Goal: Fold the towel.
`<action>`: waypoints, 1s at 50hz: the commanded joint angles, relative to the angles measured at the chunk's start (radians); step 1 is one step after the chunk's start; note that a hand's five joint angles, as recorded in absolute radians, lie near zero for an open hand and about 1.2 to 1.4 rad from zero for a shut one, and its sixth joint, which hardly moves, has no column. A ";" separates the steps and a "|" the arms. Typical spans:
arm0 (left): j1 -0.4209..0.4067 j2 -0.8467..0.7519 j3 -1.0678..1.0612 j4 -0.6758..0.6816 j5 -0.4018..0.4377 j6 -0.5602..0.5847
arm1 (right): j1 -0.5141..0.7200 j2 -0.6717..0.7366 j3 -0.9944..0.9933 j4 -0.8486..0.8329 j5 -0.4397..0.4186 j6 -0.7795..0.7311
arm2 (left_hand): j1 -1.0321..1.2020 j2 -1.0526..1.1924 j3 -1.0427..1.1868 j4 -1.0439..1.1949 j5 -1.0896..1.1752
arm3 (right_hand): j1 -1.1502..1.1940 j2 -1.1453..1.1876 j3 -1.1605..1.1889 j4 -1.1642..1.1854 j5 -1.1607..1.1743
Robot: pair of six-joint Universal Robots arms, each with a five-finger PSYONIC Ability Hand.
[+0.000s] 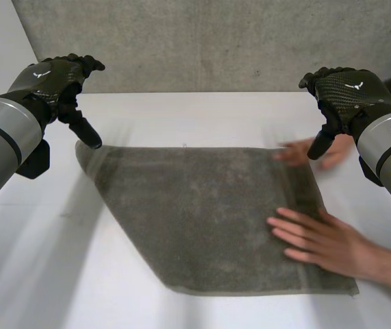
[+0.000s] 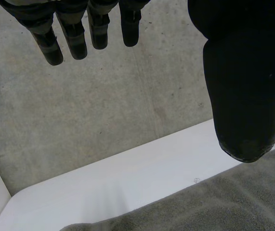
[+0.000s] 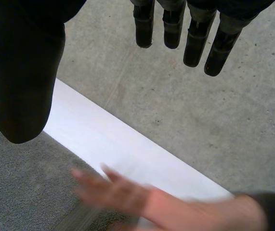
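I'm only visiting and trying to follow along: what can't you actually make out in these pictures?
- Head view: the towel's far right corner, hidden behind the right hand's thumb and a person's far hand.
- Head and right wrist views: that far hand is blurred, so whether it grips the towel is unclear.
- Head view: the person's near hand covers some towel; the forearm is cut off by the edge.
- Left wrist view: the left hand's thumb covers part of the towel.

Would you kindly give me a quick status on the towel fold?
Left hand open, right hand open, both aloft, holding nothing. Towel spread, unfolded. Person's hands on its right side.
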 commanded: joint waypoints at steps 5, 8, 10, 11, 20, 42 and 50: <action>-0.002 -0.003 0.000 0.000 0.000 -0.003 | 0.001 0.000 0.000 0.000 0.000 0.002 | 0.004 0.010 0.010 0.009 -0.020 | -0.061 -0.073 -0.065 -0.082 -0.060; -0.002 -0.005 0.000 0.000 0.000 0.000 | 0.001 0.001 -0.002 0.000 -0.002 0.002 | 0.004 0.010 0.010 0.009 -0.020 | -0.061 -0.073 -0.065 -0.082 -0.060; -0.002 -0.006 0.000 0.000 0.000 -0.003 | 0.000 0.001 -0.002 0.000 -0.002 0.002 | 0.004 0.010 0.010 0.009 -0.020 | -0.061 -0.073 -0.065 -0.082 -0.060; -0.002 -0.006 -0.001 0.000 0.000 -0.003 | 0.000 0.001 -0.003 0.000 -0.003 0.002 | 0.004 0.010 0.010 0.009 -0.020 | -0.061 -0.073 -0.065 -0.082 -0.060; -0.006 0.000 -0.028 -0.002 0.003 0.005 | -0.008 -0.002 -0.002 0.057 -0.043 -0.050 | 0.013 0.019 0.018 0.018 -0.011 | -0.061 -0.073 -0.065 -0.082 -0.060; -0.091 -0.002 -0.391 0.219 0.051 0.023 | -0.172 -0.055 0.556 0.086 -0.374 -0.389 | 0.033 0.039 0.039 0.039 0.010 | -0.061 -0.073 -0.065 -0.082 -0.060; -0.083 -0.012 -0.423 0.276 0.051 0.023 | -0.275 -0.060 0.708 -0.084 -0.436 -0.442 | 0.030 0.037 0.036 0.036 0.007 | -0.061 -0.073 -0.065 -0.082 -0.060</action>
